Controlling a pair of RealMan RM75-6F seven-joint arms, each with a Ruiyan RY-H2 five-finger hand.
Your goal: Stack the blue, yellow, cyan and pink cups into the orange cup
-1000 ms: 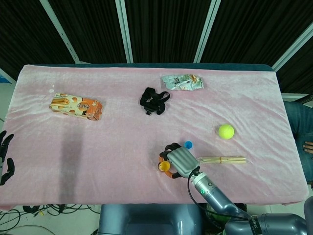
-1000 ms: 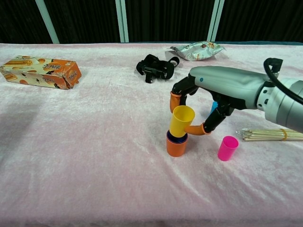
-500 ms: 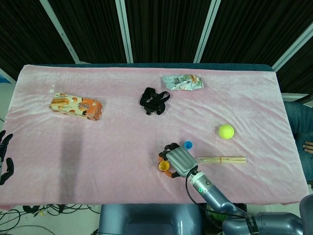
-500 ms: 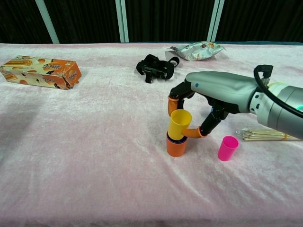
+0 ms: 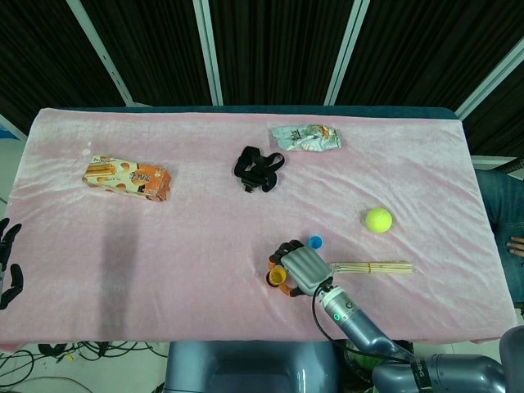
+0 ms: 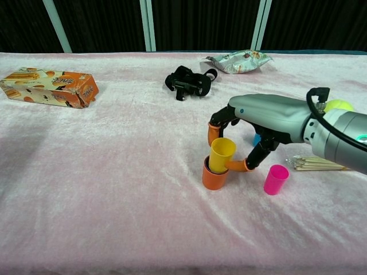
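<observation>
The orange cup (image 6: 214, 178) stands upright near the table's front. The yellow cup (image 6: 221, 154) sits in it, leaning slightly. My right hand (image 6: 261, 117) reaches over from the right and grips the yellow cup between a fingertip (image 6: 213, 133) behind it and the thumb (image 6: 238, 166) in front. The blue cup shows only as a thin dark rim inside the orange cup. The pink cup (image 6: 276, 179) stands just right of the stack, below my forearm. The cyan cup (image 5: 315, 242) stands behind the hand and shows only as a sliver in the chest view. My left hand (image 5: 8, 262) hangs off the table's left edge, holding nothing.
An orange snack box (image 6: 50, 87) lies far left. A black strap clip (image 6: 186, 81) and a foil packet (image 6: 238, 60) lie toward the back. A bundle of sticks (image 6: 321, 164) and a tennis ball (image 5: 378, 219) lie to the right of my hand.
My right hand has lowered the yellow cup deeper into the orange cup, and the dark blue rim around it still shows. The left hand has not moved.
</observation>
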